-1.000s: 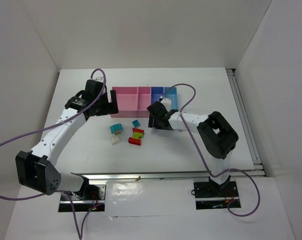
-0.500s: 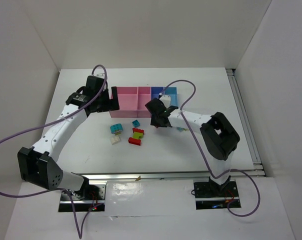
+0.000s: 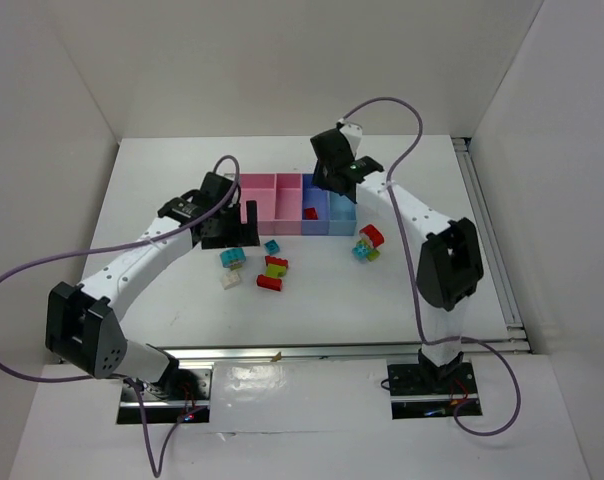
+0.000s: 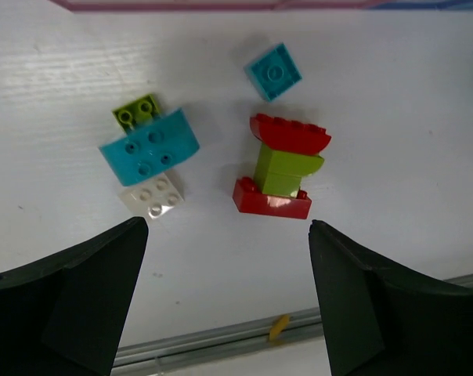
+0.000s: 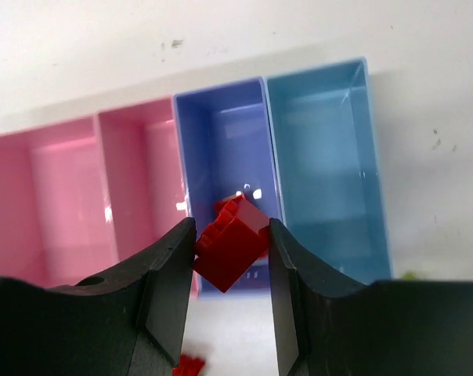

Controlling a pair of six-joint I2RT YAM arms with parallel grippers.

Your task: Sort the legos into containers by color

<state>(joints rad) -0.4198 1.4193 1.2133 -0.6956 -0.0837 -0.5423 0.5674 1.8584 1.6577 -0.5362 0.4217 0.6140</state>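
My right gripper [image 5: 231, 249] is shut on a red lego [image 5: 235, 241], tilted between the fingers, above the near end of the dark blue bin [image 5: 221, 141]. From above, that gripper [image 3: 326, 181] hangs over the containers [image 3: 272, 190], a joined row of two pink bins, the dark blue one and a light blue one [image 3: 343, 208]. My left gripper [image 4: 225, 301] is open over the table. Just beyond it lie a teal curved brick [image 4: 150, 147], a green one [image 4: 136, 113], a whitish one [image 4: 152, 196], a small teal one [image 4: 273, 72] and a red-and-green stack [image 4: 282, 168].
A second small cluster of red, teal and green bricks [image 3: 367, 244] lies on the table right of the middle group, in front of the light blue bin. A metal rail [image 3: 312, 350] runs along the table's near edge. White walls stand on three sides.
My right gripper shut on the red lego at the table, then rose and swung back over the dark blue bin. My left gripper moved right, toward the middle bricks.
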